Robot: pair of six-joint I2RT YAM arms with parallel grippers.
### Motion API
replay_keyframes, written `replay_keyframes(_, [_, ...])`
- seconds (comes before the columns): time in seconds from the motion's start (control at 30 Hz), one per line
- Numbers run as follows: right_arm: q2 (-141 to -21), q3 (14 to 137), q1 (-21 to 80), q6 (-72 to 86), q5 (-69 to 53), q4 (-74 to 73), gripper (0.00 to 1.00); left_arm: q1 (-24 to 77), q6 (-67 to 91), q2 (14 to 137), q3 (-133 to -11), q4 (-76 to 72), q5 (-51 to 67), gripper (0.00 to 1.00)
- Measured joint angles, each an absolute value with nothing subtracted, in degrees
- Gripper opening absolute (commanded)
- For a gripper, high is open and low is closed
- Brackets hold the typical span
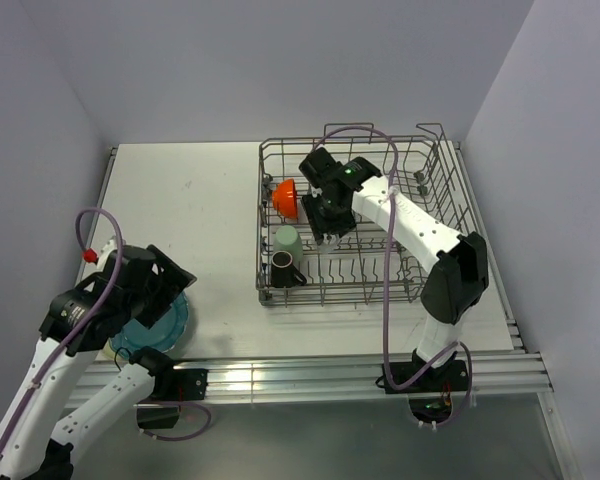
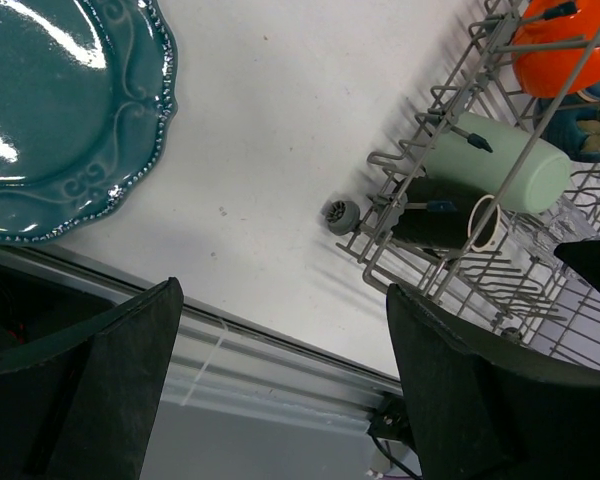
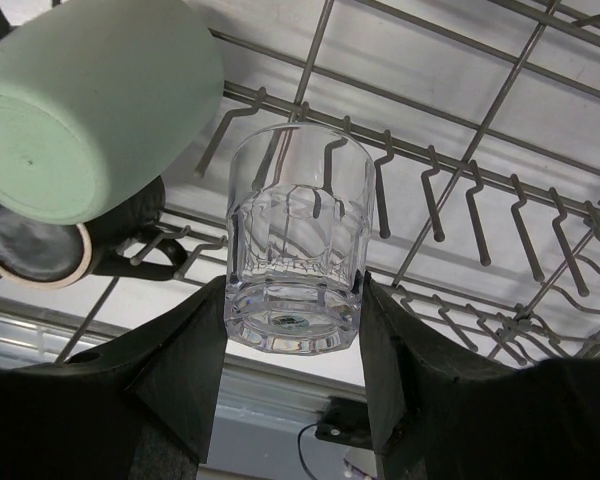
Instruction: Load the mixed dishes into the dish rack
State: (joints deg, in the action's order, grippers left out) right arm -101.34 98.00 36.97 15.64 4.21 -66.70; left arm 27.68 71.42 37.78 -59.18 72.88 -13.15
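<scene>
1. The small clear glass (image 3: 295, 250) is clamped by the right gripper (image 3: 292, 335) inside the dish rack (image 1: 330, 297).
2. The pale green mug (image 3: 90, 110) and dark brown mug (image 3: 40, 250) are found just beside it, at the rack's near left corner.
3. The orange bowl (image 1: 286, 197) is seen at the rack's left edge.
4. The left gripper (image 2: 280, 380) is spread wide, with nothing gripped, over the near left corner of the table (image 1: 190, 200), where the teal scalloped plate (image 2: 50, 110) is laid.

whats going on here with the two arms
The right gripper holds the small clear glass inside the dish rack, over its tines, next to the pale green mug and dark brown mug lying there. The orange bowl is in the rack too. The left gripper is open by the teal scalloped plate, which lies on the table, not gripped.
</scene>
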Motion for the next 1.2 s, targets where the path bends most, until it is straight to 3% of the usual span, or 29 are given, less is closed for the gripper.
replay_keyframes(0.1, [-102.0,97.5,37.2,15.5,4.7,-66.5,0.18,27.7,71.0,38.7,-58.9,72.9,-13.1,0.88])
replay_keyframes(0.13, [-102.3,97.3,37.3,15.5,4.9,-66.4,0.35,27.7,70.7,39.4,-58.8,72.9,-13.0,0.88])
replay_keyframes(0.23, [-103.2,96.9,37.3,15.5,5.0,-66.3,0.59,27.7,69.6,41.3,-58.8,72.8,-12.9,0.87])
replay_keyframes(0.33, [-103.7,96.3,37.5,15.5,5.0,-65.6,0.74,27.7,68.4,42.8,-58.8,72.5,-12.9,0.87])
replay_keyframes(0.77, [-102.3,96.2,38.2,15.6,6.5,-65.3,0.79,27.7,67.0,44.7,-51.9,76.5,-18.2,0.81])
replay_keyframes(1.2, [-89.1,92.8,38.3,15.5,7.5,-63.9,0.79,27.7,59.3,59.7,-52.3,75.8,-28.2,0.73])
